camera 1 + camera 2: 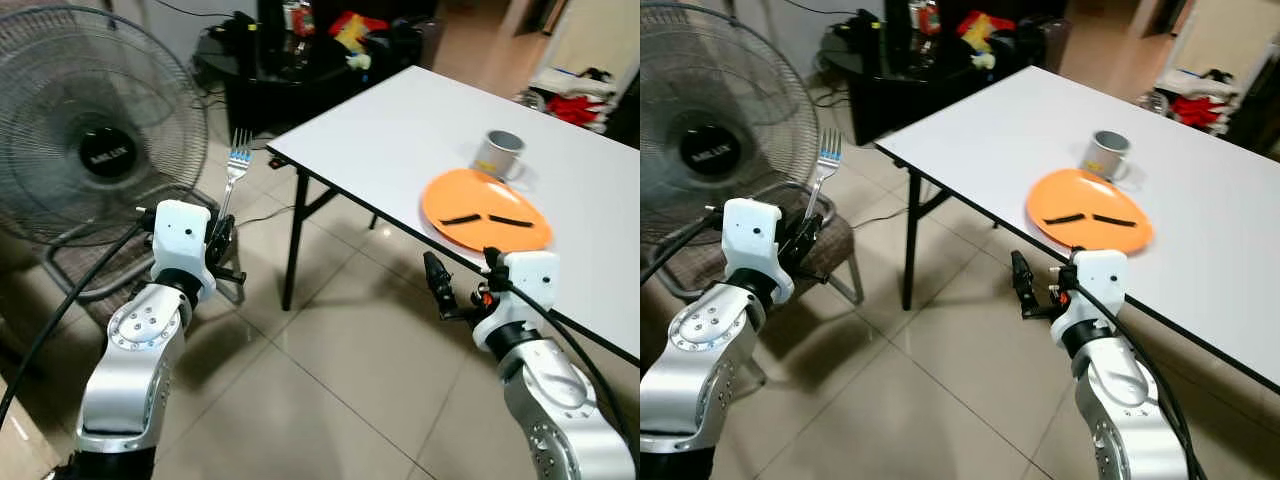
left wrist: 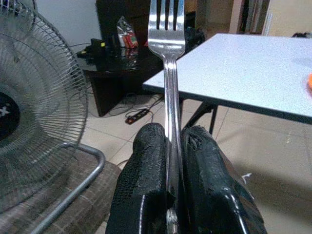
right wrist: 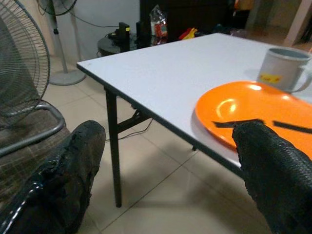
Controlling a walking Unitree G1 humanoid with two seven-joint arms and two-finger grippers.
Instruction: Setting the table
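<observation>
Room: tiled floor (image 1: 330, 390), a standing fan (image 1: 95, 150) on your far left, a dark low stand (image 1: 270, 60) cluttered with small items behind the white surface (image 1: 400, 130).
Surface: it runs from centre to far right; its near-left corner sits just ahead of your left arm.
Laid so far: an orange plate (image 1: 487, 208) near the surface's front edge with two thin dark strips on it, and a grey mug (image 1: 499, 154) just beyond it, touching or almost touching the rim.
Fork: the fork (image 1: 233, 175) is off the surface, held upright over the floor at left, tines up, in front of the fan.
Left gripper: your left gripper (image 2: 173, 161) has its jaws clenched on the fork's lower handle, tines well above the pads.
Right gripper: your right gripper (image 3: 165, 161) hangs just off and above the front edge near the plate, jaws spread wide and holding nothing.
Handling: judge the fork as light, rigid and smooth metal; it won't bend, but a polished handle can twist or slide between the pads.
Hold: the low, narrow grip leaves a long lever above, so it may swing when you tilt it to lie flat.
Placement: bare surface left of the plate looks the natural spot.
</observation>
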